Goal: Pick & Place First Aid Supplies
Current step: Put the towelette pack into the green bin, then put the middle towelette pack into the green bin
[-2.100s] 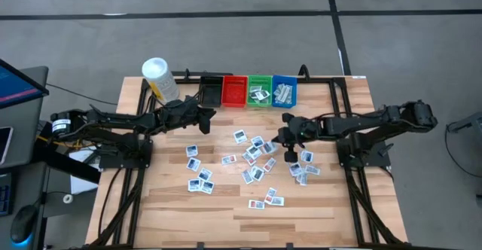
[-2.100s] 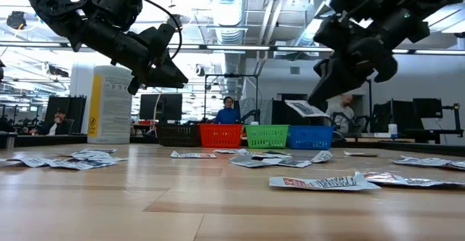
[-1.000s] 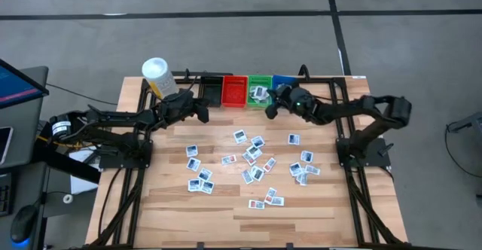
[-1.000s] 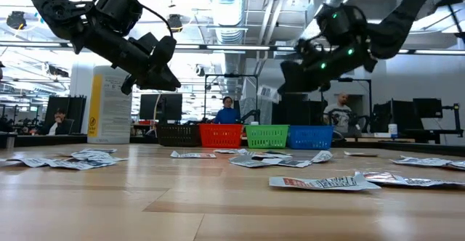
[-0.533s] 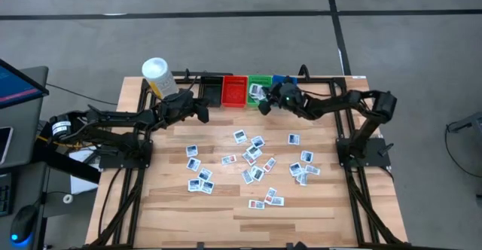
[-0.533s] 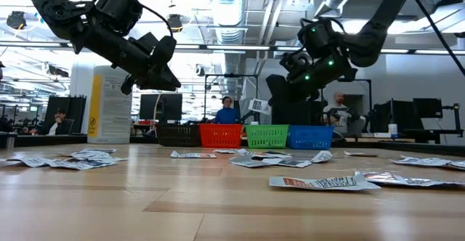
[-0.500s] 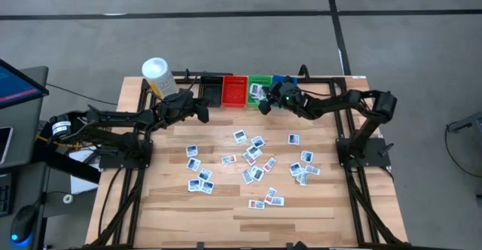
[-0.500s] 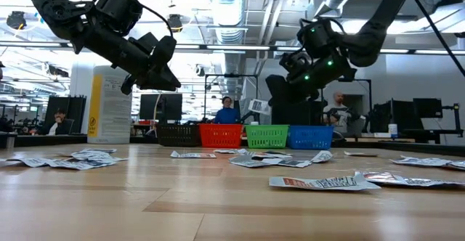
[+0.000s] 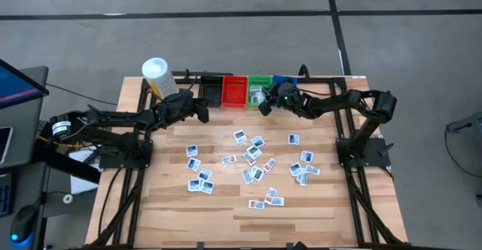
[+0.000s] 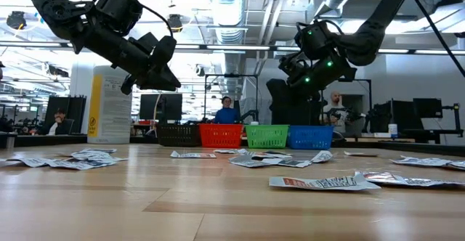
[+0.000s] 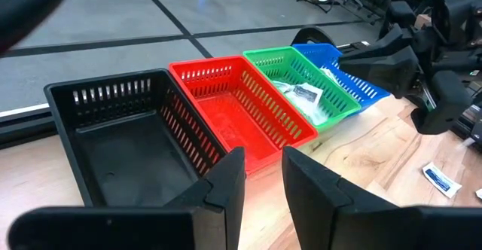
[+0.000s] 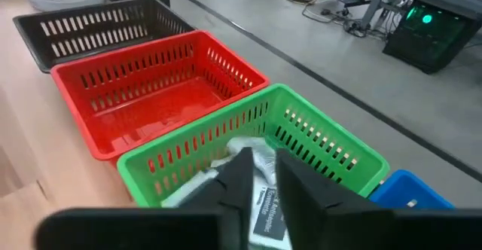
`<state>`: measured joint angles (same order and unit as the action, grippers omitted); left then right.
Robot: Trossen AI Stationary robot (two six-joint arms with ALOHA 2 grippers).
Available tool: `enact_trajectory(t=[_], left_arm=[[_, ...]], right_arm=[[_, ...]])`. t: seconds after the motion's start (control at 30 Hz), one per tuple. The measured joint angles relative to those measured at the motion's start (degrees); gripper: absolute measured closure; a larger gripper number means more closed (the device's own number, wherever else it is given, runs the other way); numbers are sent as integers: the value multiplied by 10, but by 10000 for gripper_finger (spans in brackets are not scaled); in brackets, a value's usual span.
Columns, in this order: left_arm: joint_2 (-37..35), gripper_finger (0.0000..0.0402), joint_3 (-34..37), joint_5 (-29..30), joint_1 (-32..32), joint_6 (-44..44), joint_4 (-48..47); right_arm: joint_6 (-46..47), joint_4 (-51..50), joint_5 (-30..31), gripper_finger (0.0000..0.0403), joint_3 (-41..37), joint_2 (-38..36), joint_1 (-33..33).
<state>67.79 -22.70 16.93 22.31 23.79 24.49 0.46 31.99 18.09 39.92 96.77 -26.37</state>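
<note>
Several small white first aid packets (image 9: pixel 252 160) lie flat on the wooden table. More packets (image 11: pixel 305 93) lie in the green bin (image 12: pixel 331 137). My right gripper (image 12: pixel 263 167) hangs over the green bin's near wall, slanting down and open by a narrow gap. A printed packet (image 12: pixel 263 212) shows through that gap, lying in the bin. In the low view nothing hangs under this gripper (image 10: pixel 287 99). My left gripper (image 11: pixel 263 167) hovers open and empty above the table, in front of the black bin (image 11: pixel 120 137) and red bin (image 11: pixel 233 107).
Black, red, green and blue bins (image 9: pixel 282 79) stand in a row along the far edge. A white-capped yellow bottle (image 9: pixel 158 75) stands at the far left. Black frame rails run along both sides of the table. People sit in the room behind.
My right gripper has gone toward the table's far edge, over the green bin. The packet that hung under its fingers in the low view is no longer there.
</note>
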Motion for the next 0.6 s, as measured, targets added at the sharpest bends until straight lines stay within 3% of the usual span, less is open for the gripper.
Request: enact_trajectory(t=[0.23, 0.5, 0.6], left_arm=[[0, 311, 0, 0, 0, 0, 0], [0, 311, 0, -3, 0, 0, 0], [0, 311, 0, -32, 0, -1, 0]], right_arm=[[-9, -3, -3, 294, 0, -4, 10], [-122, -1, -17, 286, 0, -36, 67], [-158, -11, -19, 286, 0, -43, 93]])
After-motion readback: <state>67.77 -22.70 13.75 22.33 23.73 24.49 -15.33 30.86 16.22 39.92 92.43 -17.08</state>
